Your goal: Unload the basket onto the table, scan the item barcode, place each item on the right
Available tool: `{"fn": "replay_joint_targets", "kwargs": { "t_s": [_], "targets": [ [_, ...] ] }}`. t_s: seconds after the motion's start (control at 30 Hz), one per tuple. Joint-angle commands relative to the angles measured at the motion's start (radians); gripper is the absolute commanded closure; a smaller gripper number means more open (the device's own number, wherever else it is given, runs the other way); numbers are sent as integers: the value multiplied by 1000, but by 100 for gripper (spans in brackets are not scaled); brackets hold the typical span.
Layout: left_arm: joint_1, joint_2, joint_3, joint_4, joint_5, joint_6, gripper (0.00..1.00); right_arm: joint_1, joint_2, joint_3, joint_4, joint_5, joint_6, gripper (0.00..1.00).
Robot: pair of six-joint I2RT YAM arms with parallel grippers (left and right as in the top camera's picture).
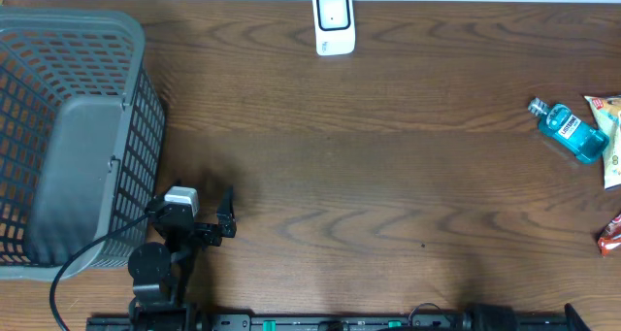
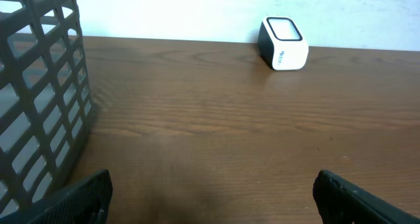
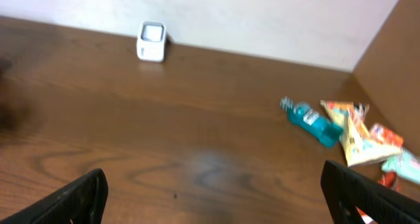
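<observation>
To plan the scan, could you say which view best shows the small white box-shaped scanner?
Left wrist: the small white box-shaped scanner appears largest and sharpest, window and side visible. Overhead shows it from above; right wrist shows it small, blurred.

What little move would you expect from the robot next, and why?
Probably the right gripper should reach toward the blue bottle: it and the left gripper are open and empty, nothing sits by the white scanner, and the bottle lies on the right arm's side.
</observation>
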Motion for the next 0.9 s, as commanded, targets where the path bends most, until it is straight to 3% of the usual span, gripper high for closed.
{"fn": "replay_joint_targets", "kwargs": {
  "t_s": [0.0, 0.57, 0.87],
  "targets": [
    [0, -1, -27, -14, 6, 6, 2, 5, -81, -1, -7, -42, -45, 1],
    [0, -1, -27, -14, 6, 6, 2, -4, -78, 11, 104, -76, -109, 1],
    [0, -1, -27, -14, 6, 6, 2, -24, -78, -170, 375, -76, -193, 1]
  ]
}}
